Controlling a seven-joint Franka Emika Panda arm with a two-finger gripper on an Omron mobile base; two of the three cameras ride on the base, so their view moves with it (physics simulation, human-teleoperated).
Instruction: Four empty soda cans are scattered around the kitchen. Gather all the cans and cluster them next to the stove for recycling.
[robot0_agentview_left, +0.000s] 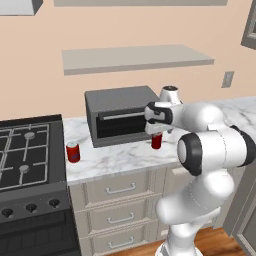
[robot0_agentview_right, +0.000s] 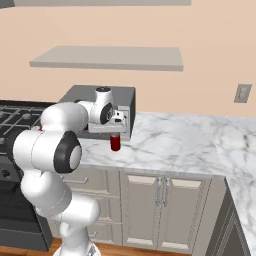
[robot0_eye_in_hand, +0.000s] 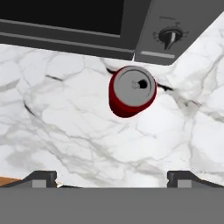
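Observation:
A red soda can (robot0_agentview_left: 156, 142) (robot0_agentview_right: 115, 143) stands upright on the marble counter just in front of the grey countertop oven's right end. My gripper (robot0_agentview_left: 156, 133) (robot0_agentview_right: 115, 133) hangs above and just short of it, pointing down, open and empty. In the hand view the can's silvery top (robot0_eye_in_hand: 132, 86) sits above centre, with the two fingertips (robot0_eye_in_hand: 41, 179) spread wide at the bottom and the gripper (robot0_eye_in_hand: 113, 179) clear of it. A second red soda can (robot0_agentview_left: 73, 151) stands on the counter right beside the black stove (robot0_agentview_left: 25, 155).
The grey countertop oven (robot0_agentview_left: 120, 116) (robot0_agentview_right: 74, 94) (robot0_eye_in_hand: 87, 26) stands close behind the can ahead of my hand. A wall shelf (robot0_agentview_left: 135, 57) hangs above. The marble counter (robot0_agentview_right: 190, 140) stretches right and turns a corner. Drawers and cabinet doors (robot0_agentview_left: 120, 200) are below.

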